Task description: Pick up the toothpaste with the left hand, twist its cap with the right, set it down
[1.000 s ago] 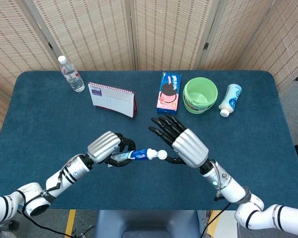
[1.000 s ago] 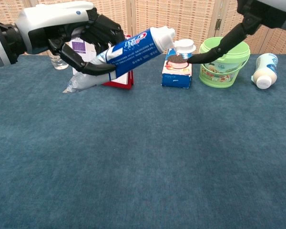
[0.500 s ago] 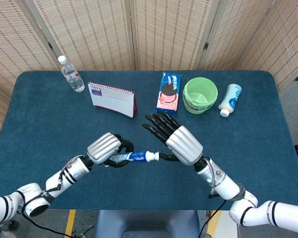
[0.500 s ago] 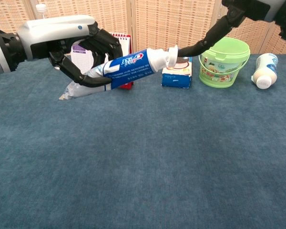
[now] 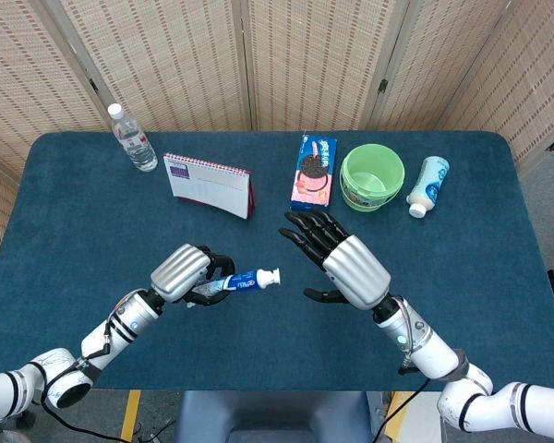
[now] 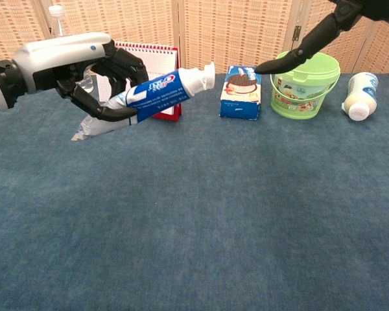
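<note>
the right hand [image 5: 342,261] came off the cap [image 5: 273,276] and drew back to the right, fingers spread, leaving a clear gap where its thumb had touched the cap. the left hand [image 5: 186,274] carried the toothpaste [image 5: 243,280] leftward and a little lower, its cap end tilted less steeply upward.

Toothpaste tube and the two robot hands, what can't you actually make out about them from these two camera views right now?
- Toothpaste tube: in the head view the left robot hand covers its rear end; the label print is too small to read.
- Right robot hand: the chest view's top edge cuts it off, leaving one dark fingertip visible.
- Cap: neither view shows how far it has been twisted.
- Left robot hand: its palm contact with the tube is hidden behind its fingers.
</note>
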`<move>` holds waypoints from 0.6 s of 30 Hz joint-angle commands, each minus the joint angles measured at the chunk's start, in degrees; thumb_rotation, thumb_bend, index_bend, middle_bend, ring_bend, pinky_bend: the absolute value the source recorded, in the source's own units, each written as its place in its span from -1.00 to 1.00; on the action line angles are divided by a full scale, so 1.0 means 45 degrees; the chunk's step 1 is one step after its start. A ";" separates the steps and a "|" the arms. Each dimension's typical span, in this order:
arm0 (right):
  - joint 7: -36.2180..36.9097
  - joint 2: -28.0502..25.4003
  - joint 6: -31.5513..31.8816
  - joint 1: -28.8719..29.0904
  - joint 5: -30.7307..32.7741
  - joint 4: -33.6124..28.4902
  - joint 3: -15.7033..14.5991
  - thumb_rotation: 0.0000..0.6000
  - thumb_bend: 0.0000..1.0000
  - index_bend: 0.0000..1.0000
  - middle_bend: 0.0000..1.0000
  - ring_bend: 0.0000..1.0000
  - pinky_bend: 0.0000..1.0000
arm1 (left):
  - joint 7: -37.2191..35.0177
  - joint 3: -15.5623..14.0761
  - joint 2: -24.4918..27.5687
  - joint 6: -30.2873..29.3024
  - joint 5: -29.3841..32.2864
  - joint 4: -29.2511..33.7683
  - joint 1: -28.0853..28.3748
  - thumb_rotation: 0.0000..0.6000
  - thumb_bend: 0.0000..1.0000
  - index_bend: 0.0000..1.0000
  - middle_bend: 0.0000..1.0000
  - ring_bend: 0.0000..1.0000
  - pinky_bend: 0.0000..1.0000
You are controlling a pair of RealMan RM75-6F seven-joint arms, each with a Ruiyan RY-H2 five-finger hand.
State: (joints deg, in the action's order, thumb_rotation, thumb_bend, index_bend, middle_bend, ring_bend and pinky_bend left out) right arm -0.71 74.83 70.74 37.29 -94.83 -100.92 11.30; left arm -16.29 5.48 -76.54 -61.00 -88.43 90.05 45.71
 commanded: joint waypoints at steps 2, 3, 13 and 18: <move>0.1019 -0.0358 -0.0556 -0.0006 0.0470 -0.0355 -0.0265 0.59 -1.00 -1.00 -1.00 -1.00 -1.00 | -0.0267 -0.0025 -0.0097 -0.0268 -0.0097 -0.0204 -0.0178 1.00 0.16 0.48 0.64 0.48 0.04; 0.1180 -0.0331 -0.0604 0.0020 0.0515 -0.0333 -0.0268 0.45 -1.00 -1.00 -1.00 -1.00 -1.00 | -0.0260 -0.0007 -0.0102 -0.0320 -0.0131 -0.0201 -0.0189 1.00 0.16 0.48 0.64 0.48 0.04; 0.2637 0.0183 -0.1089 0.0388 0.0853 -0.0066 -0.0278 -0.85 -1.00 -1.00 -1.00 -1.00 -1.00 | 0.0015 0.0226 -0.0204 -0.0395 -0.0098 0.0104 -0.0162 1.00 0.16 0.48 0.64 0.48 0.04; 0.3188 0.0561 -0.1243 0.0576 0.0958 0.0205 -0.0251 -0.92 -1.00 -1.00 -1.00 -1.00 -1.00 | 0.0081 0.0388 -0.0273 -0.0403 0.0035 0.0209 -0.0143 1.00 0.16 0.48 0.64 0.48 0.04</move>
State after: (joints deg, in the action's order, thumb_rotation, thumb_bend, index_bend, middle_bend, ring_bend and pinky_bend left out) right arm 13.30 76.94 65.35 39.60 -90.64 -100.38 10.11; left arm -15.97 7.14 -77.71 -62.80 -88.35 90.93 45.04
